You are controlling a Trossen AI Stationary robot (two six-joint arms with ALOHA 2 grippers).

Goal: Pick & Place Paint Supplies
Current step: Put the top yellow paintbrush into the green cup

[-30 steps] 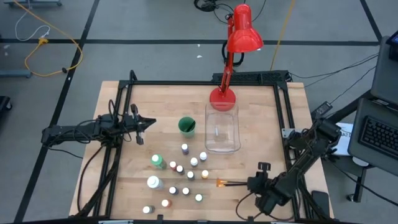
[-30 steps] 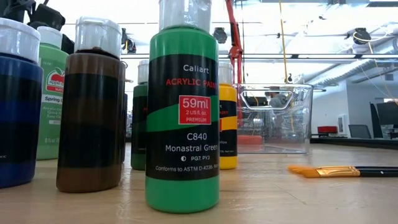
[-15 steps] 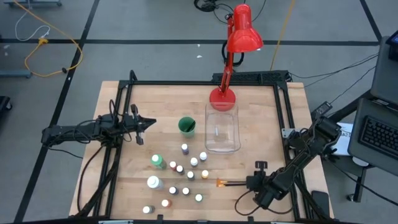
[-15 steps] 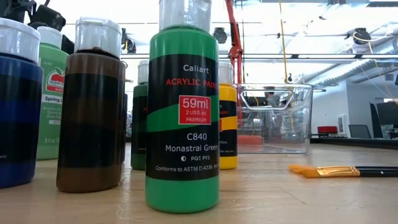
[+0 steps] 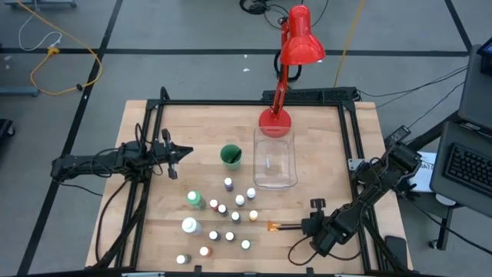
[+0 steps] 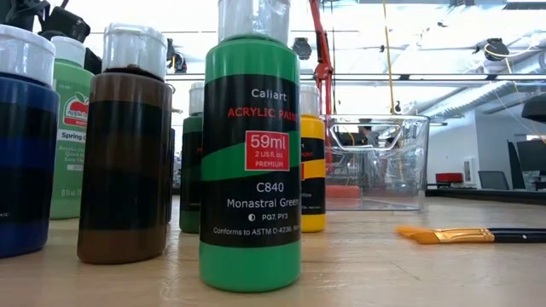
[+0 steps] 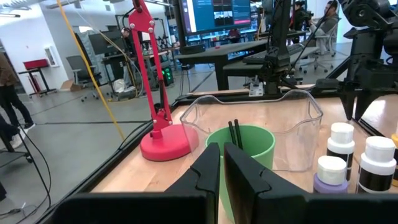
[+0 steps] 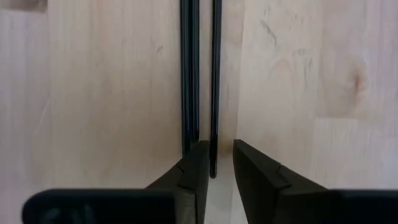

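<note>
1. Brushes lie flat on the wooden surface toward its near right part, orange tips pointing at the cluster of paint bottles, dark handles running to the right.
2. Down low over those handles sits the right pincer; its two fingers straddle the end of one thin dark handle, with a second handle just beside the outer face of one finger. A slim gap shows on either side of the handle, so the pincer is narrowed around it and not clamped on it.
3. Over at the left edge the left pincer hangs above the surface, its fingers clenched with nothing between them, pointing toward the green cup.
4. Two dark sticks stand in that cup, seen from the left wrist.
5. Just right of the cup is the clear bin, with the base of the red lamp at its far end.
6. From table height a green bottle labelled acrylic paint stands nearest, a brown bottle and a blue bottle beside it, a yellow one behind.
</note>
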